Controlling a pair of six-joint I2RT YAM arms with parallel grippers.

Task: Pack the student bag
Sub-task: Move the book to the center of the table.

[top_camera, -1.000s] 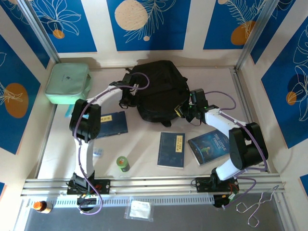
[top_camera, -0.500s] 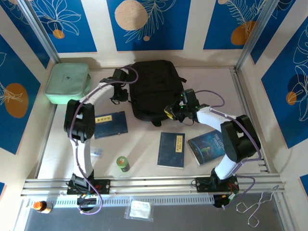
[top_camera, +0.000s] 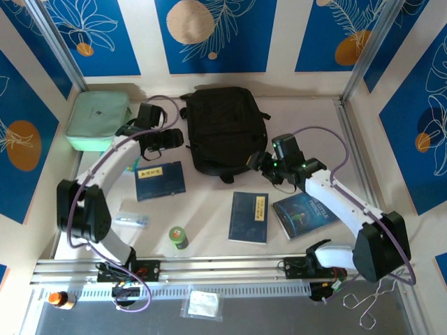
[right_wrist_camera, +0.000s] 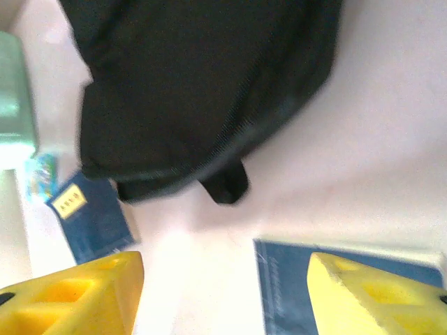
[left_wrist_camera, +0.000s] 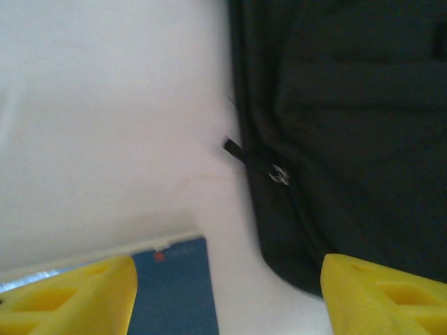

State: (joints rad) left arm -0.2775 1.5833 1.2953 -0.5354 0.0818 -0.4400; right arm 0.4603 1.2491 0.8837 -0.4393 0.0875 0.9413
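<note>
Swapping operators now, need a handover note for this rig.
Left gripper: jaws open, empty, beside the student bag's left edge.
Right gripper: jaws open, empty, off the bag's near right corner.
Student bag: flat at the back, no opening visible.
Done: nothing visibly packed.
Left: open the bag, then probably load left book, centre book, right book and green roll lying in front.

Blue wall panels (top_camera: 213,35) with white leaf drawings surround the pale tabletop (top_camera: 209,202).
</note>
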